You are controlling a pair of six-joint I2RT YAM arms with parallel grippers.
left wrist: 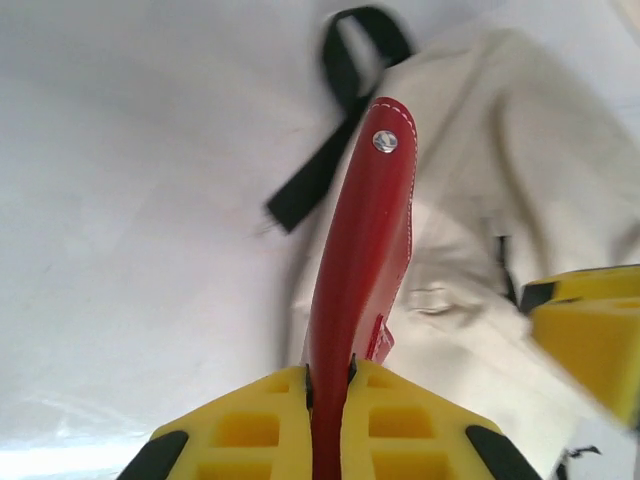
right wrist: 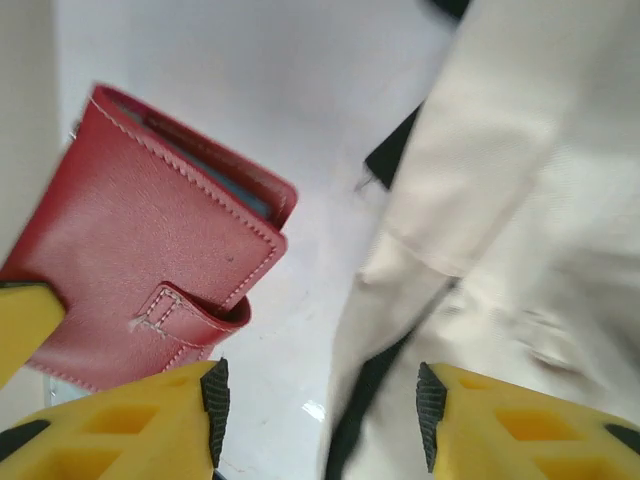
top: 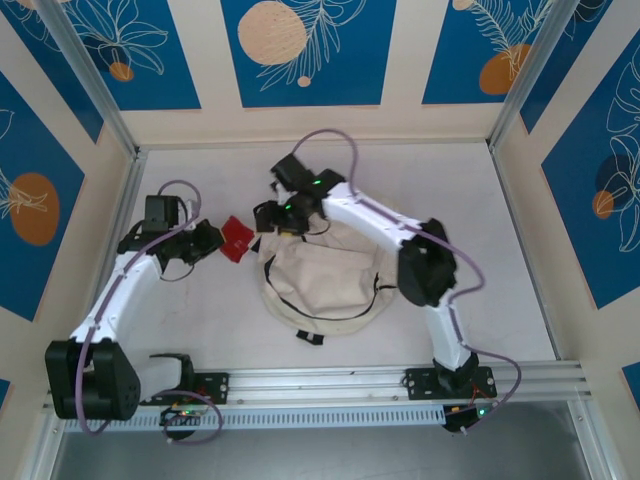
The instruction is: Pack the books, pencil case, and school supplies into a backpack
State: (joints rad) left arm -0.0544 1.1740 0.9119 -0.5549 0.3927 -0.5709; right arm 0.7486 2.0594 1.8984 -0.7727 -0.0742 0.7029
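Left gripper [left wrist: 330,388] clamped on red leather case [left wrist: 365,250], right gripper [right wrist: 322,415] parted beside backpack [right wrist: 520,200]

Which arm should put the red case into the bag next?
Left. The left pincer is shut on the red case, right beside the backpack. The right pincer is open and empty by the backpack's edge, so it would have to grab the case first.

lab test booth: alu frame [top: 85,72], printed wall panels [top: 300,50]
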